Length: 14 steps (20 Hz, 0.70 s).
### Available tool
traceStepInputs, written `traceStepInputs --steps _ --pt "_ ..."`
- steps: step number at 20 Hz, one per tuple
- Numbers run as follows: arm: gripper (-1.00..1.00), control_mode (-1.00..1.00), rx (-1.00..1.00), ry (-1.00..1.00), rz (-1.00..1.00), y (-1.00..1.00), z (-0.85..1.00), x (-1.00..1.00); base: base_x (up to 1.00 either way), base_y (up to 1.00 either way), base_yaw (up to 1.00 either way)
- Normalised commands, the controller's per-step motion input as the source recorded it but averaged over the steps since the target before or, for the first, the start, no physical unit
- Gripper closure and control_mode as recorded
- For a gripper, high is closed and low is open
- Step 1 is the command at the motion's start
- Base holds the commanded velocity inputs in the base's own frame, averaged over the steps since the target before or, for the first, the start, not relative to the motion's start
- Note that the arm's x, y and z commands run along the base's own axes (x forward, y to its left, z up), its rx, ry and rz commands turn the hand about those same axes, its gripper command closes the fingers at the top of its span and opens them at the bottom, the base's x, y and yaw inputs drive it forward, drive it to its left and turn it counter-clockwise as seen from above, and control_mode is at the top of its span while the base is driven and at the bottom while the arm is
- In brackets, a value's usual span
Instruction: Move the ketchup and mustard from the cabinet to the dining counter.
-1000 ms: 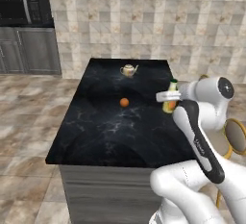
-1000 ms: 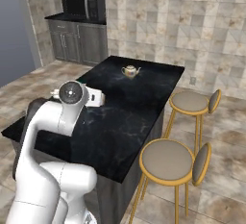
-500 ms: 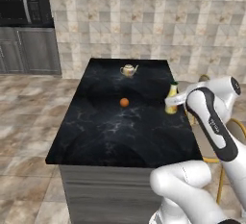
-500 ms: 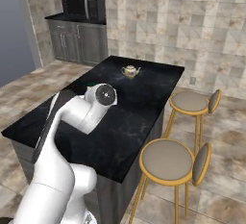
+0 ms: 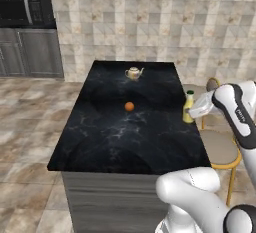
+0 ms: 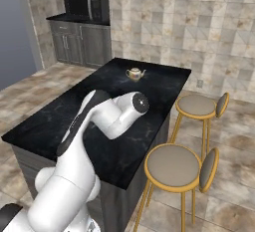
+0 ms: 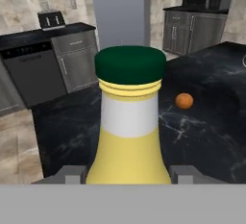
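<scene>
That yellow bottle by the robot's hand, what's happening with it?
The white arm's gripper is shut on the mustard, a yellow bottle with a green cap, holding it upright at the right edge of the dining counter. Whether its base touches the top yet is unclear. A small orange ball and a teapot sit farther along the counter.

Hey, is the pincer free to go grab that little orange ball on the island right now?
Probably not yet: the pincer is closed on the mustard at the dining counter's right edge. The orange ball sits in the open mid-counter, unobstructed, so setting the bottle down first should free the way.
</scene>
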Motion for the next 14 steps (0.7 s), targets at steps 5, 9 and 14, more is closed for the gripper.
traceStepInputs --steps 5,9,14 --pt "1.00 -1.00 0.00 -0.01 0.08 -0.18 -0.29 0.01 0.00 0.00 0.00" --pt "1.00 -1.00 0.00 0.00 0.05 0.00 -0.29 0.18 0.00 0.00 0.00" --pt "1.00 -1.00 0.06 0.00 0.09 0.03 -0.33 0.40 0.00 0.00 0.00"
